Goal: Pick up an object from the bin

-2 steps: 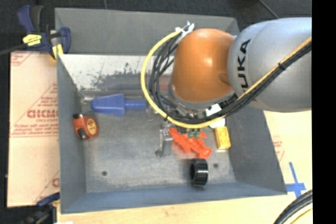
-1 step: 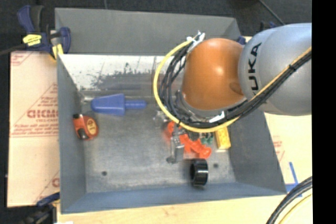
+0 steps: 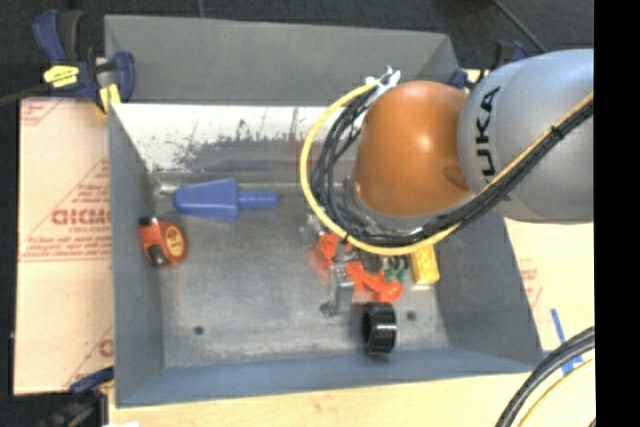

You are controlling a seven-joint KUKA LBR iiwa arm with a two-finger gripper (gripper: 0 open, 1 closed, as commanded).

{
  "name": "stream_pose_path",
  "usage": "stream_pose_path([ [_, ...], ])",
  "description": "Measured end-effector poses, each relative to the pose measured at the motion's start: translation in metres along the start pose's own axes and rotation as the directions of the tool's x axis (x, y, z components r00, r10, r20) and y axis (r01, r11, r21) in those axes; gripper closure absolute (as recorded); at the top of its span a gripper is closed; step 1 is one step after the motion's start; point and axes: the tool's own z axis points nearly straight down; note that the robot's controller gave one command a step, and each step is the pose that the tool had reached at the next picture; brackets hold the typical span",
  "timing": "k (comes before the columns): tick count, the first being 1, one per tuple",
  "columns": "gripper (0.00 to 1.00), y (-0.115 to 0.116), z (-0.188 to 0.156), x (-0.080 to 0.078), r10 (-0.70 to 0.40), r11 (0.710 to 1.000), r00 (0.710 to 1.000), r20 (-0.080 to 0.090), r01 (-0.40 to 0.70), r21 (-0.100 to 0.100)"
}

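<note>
Even light; pale glare across the back wall of the bin (image 3: 200,137); dark surroundings.

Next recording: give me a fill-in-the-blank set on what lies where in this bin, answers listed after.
1. The blue tool lies near the back wall of the bin, in the view's ____ half.
2. The small round thing just below the pincer in the view is ____ in colour.
3. The small thing by the left wall is mostly ____ in colour.
4. The pincer is over a heap of orange, yellow and green bits in the bin's ____ half.

Missing words: left; black; orange; right.
</note>
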Motion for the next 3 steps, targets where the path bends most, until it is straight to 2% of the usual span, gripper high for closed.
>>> stream_pose_path([
  [1, 0.00, -0.052, 0.032, -0.004, 0.042, 0.999, 0.999, 0.002, -0.042, 0.000],
  [2, 0.00, -0.082, 0.042, 0.001, 0.063, 0.998, 0.998, -0.004, -0.063, 0.002],
  [3, 0.00, -0.079, 0.071, -0.006, 0.055, 0.998, 0.998, 0.003, -0.055, 0.000],
])
